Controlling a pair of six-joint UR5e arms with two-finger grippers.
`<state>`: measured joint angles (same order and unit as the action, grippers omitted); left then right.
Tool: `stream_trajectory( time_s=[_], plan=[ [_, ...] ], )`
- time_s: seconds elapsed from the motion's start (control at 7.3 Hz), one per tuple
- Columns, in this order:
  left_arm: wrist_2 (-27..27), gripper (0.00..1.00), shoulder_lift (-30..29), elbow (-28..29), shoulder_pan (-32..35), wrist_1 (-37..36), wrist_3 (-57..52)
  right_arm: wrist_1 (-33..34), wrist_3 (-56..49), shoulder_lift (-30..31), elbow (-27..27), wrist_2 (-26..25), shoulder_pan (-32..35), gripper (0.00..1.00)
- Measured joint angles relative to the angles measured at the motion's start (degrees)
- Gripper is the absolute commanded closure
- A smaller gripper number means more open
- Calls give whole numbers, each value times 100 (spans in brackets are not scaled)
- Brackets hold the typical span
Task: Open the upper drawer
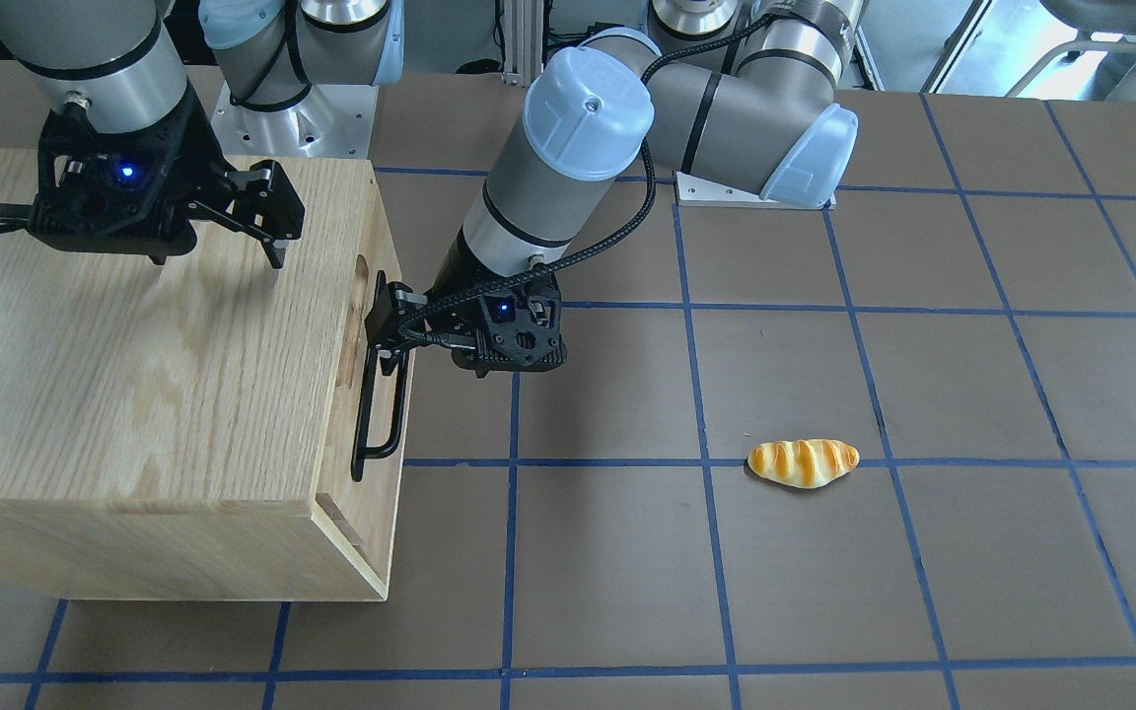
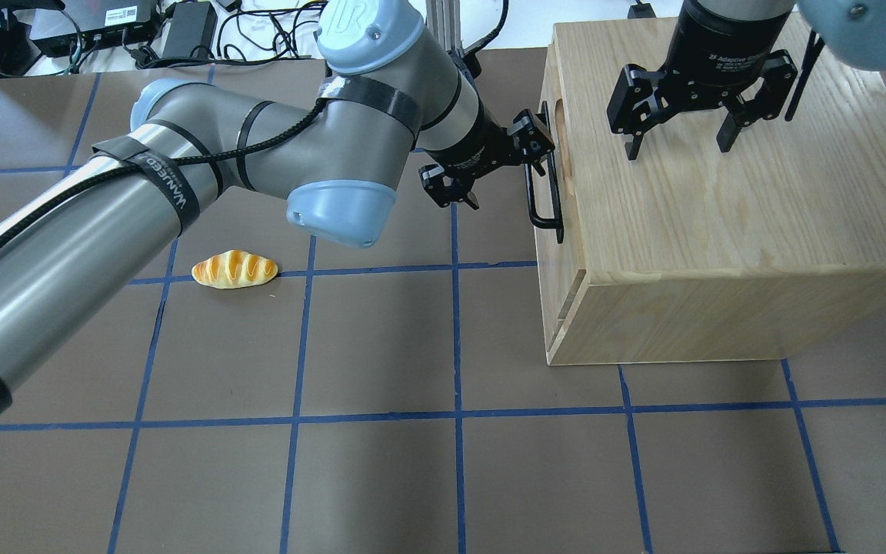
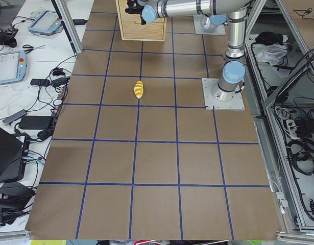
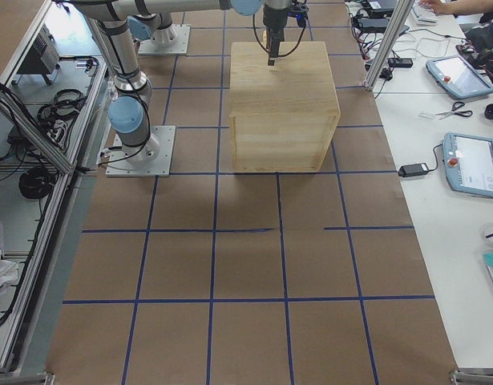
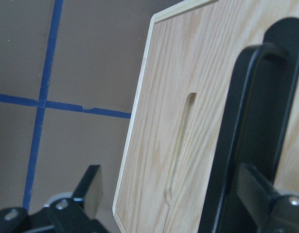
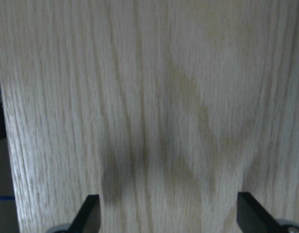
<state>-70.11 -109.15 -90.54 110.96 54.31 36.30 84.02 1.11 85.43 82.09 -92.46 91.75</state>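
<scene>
the brown table (image 2: 381, 477), crossed by blue tape lines, is carrying everything. the oak cabinet (image 2: 720, 231) is standing on the robot's right half, nearer the operators' long edge than the robot's edge and well away from both short ends and every corner.

the left arm (image 2: 104, 231) is reaching across from the left half toward the cabinet's front. the right arm (image 1: 95, 49) is hanging straight down over the cabinet's top.

the upper drawer (image 5: 154, 111) is sitting shut, its front lying flush in the cabinet face that is looking toward the table's left end. its black bar handle (image 2: 534, 200) is standing out from that front, beside the oval notch (image 5: 181, 145).

the left gripper (image 2: 508, 173) is sitting at the handle with its fingers spread wide. in the left wrist view the bar is running just inside one finger (image 5: 258, 194), while the other finger (image 5: 91, 191) is staying well off it. the fingers are not clamping the bar.

the right gripper (image 2: 677, 150) is pointing down close over the cabinet top with its fingers apart, gripping nothing. whether the tips are touching the wood cannot be told.

a small bread roll (image 2: 235, 269) is lying on the left half, about midway between the long edges, well apart from the cabinet.
</scene>
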Motion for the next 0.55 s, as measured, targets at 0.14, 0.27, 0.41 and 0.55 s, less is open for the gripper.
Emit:
stream_trajectory(
  time_s=[0.14, 0.27, 0.41, 0.55],
  plan=[
    [-28, 0, -5, -1, 3, 2, -155, 0, 1, 0, 0, 0, 0, 0],
    [-64, 0, -6, -7, 4, 8, -278, 0, 3, 0, 0, 0, 0, 0],
    [-105, 0, -4, -9, 4, 18, -403, 0, 3, 0, 0, 0, 0, 0],
    [-198, 0, 5, -14, 0, 40, -553, 0, 2, 0, 0, 0, 0, 0]
  ],
)
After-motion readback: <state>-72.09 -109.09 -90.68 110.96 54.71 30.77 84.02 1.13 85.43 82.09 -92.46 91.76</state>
